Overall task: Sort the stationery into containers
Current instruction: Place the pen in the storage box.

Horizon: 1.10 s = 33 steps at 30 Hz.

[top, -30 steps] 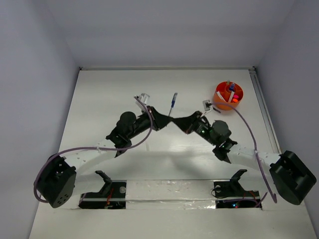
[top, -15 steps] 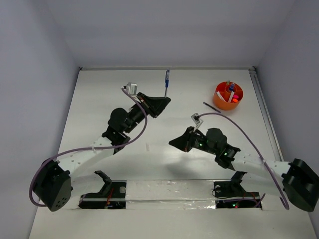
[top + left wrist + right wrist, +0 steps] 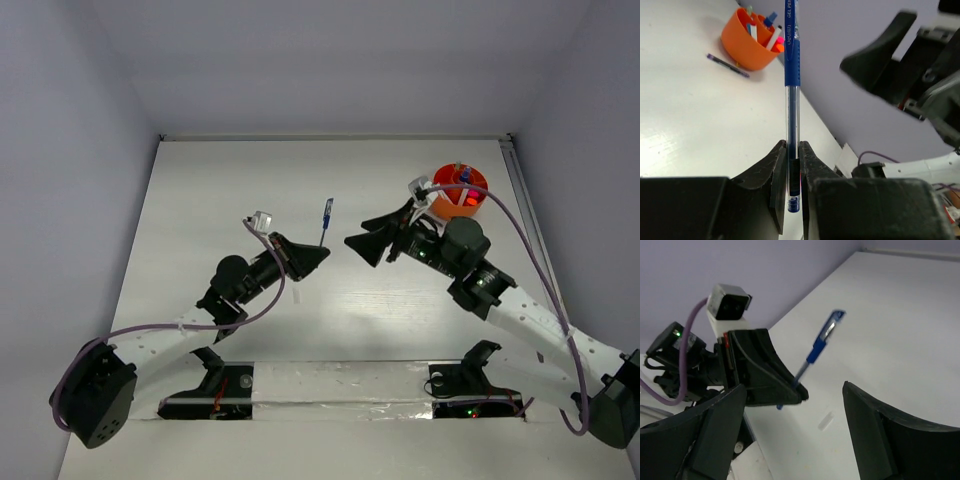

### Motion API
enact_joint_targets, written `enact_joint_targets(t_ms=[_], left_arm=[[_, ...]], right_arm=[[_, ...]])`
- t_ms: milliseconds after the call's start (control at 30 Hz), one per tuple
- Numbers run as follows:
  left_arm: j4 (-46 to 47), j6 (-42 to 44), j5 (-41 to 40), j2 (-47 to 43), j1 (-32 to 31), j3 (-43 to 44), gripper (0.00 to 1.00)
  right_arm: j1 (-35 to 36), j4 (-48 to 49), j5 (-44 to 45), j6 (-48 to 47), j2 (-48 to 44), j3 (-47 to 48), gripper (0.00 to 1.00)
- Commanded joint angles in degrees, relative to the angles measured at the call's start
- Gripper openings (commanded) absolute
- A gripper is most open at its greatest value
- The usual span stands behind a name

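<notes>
My left gripper is shut on the rear end of a blue gel pen, which sticks out past the fingertips, above the table's middle. My right gripper faces it from the right, a short gap away, open wide with nothing between its fingers. The right wrist view shows the pen pointing up and to the right out of the left gripper. The orange cup stands at the far right with several pens and markers in it. A thin dark pen lies on the table beside the cup.
A small clear plastic piece lies on the white table below the two grippers. Purple cables loop along both arms. Grey walls close the table in on the left, back and right.
The left gripper drew back from the far edge toward the middle with the pen. The right gripper swung up and forward toward it and opened wide.
</notes>
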Motion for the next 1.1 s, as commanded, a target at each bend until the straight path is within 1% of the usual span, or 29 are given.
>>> enact_joint_targets(t_ms=[0, 33, 67, 133, 200, 300, 367, 500, 700, 1000, 1067], left_arm=[[8.4, -2.3, 4.3, -2.3, -0.1, -1.4, 0.0], [9.8, -2.6, 5.3, -2.6, -0.1, -2.2, 0.0], [10.7, -3.6, 5.8, -2.9, -0.1, -2.7, 0.0], [12.8, -4.5, 6.9, -3.3, -0.1, -4.0, 0.0], [13.8, -5.2, 7.5, -3.5, -0.1, -4.6, 0.0], [14.4, -5.6, 8.2, -4.1, -0.1, -5.3, 0.0], [14.2, -5.5, 8.5, -4.3, -0.1, -5.5, 0.0], [14.3, -5.8, 8.6, -4.0, -0.1, -5.5, 0.0], [15.4, -6.2, 8.9, -2.4, -0.1, -4.7, 0.0], [16.6, -6.3, 8.8, -0.1, -0.7, -3.8, 0.0], [16.7, -6.2, 8.7, 0.2, -1.2, -3.7, 0.0]], right_arm=[[-2.2, 2.1, -8.2, -3.1, 3.3, 6.0, 0.84], [-4.5, 2.6, -9.6, -2.4, 5.9, 8.0, 0.85], [-5.8, 3.4, -13.8, -1.5, 7.4, 8.7, 0.86], [-8.6, 7.8, -17.7, 2.7, 11.6, 9.8, 0.86], [-8.7, 10.7, -20.0, 4.8, 13.8, 10.7, 0.87], [-8.7, 12.7, -21.0, 6.2, 16.9, 12.1, 0.87], [-8.7, 14.1, -21.3, 6.6, 17.6, 12.0, 0.84], [-8.7, 17.2, -23.7, 8.2, 18.5, 12.1, 0.83], [-8.7, 18.2, -24.6, 8.9, 19.4, 12.3, 0.82], [-8.7, 21.9, -22.8, 11.0, 22.6, 12.8, 0.7], [-8.7, 22.0, -22.9, 11.3, 23.1, 13.2, 0.63]])
